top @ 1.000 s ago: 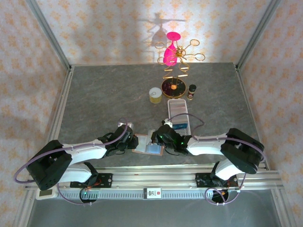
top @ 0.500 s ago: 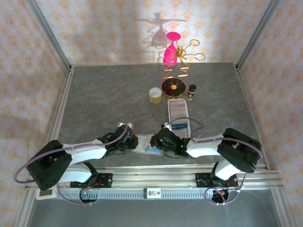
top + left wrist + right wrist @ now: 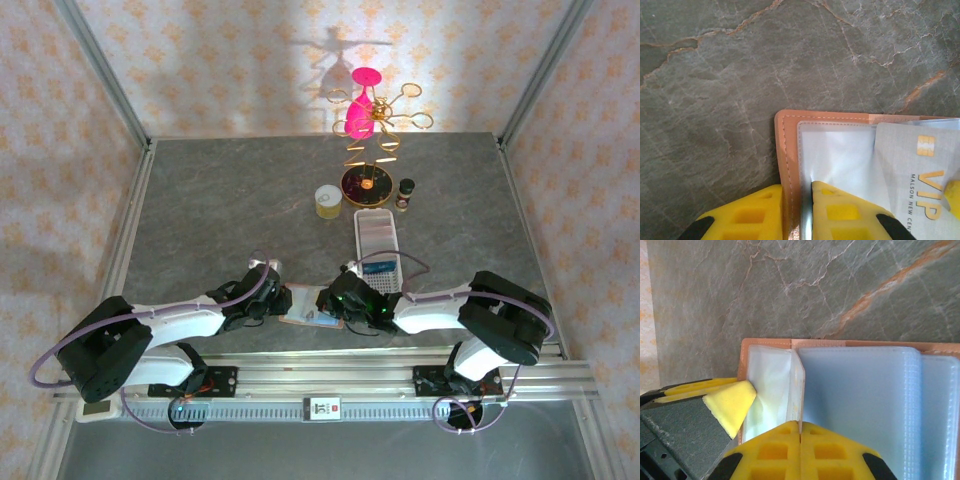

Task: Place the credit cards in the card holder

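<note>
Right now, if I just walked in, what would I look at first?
Probably the bright pink glass hanging on a gold stand at the far edge of the grey table. Then the white left arm and right arm, meeting over the open tan card holder at the near edge. Up close, a silver card marked VIP overlaps its clear pocket.
</note>
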Robot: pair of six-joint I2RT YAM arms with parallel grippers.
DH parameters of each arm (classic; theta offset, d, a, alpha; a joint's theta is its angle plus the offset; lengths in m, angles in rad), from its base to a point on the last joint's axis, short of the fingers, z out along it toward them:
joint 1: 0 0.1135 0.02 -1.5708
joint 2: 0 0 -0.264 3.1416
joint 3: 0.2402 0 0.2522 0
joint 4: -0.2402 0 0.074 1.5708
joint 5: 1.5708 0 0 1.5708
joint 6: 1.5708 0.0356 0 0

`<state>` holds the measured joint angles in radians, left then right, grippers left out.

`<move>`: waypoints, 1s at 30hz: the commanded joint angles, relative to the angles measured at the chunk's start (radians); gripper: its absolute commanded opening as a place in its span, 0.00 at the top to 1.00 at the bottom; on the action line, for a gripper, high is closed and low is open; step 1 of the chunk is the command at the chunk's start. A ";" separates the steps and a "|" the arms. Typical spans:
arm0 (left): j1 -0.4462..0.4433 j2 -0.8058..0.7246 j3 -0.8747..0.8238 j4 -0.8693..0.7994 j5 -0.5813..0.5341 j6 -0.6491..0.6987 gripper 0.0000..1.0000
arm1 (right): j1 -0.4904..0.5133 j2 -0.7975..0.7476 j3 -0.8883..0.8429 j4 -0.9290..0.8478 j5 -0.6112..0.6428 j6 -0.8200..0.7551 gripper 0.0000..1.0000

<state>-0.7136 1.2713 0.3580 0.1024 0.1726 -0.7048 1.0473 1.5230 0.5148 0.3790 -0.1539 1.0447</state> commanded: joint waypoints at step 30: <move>-0.009 0.008 -0.054 -0.027 0.039 -0.003 0.77 | 0.029 0.099 0.087 -0.037 -0.024 -0.055 0.99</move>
<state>-0.7136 1.2678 0.3428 0.1291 0.1764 -0.7055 1.0618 1.5898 0.5758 0.3561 -0.1661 1.0164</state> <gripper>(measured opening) 0.228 0.050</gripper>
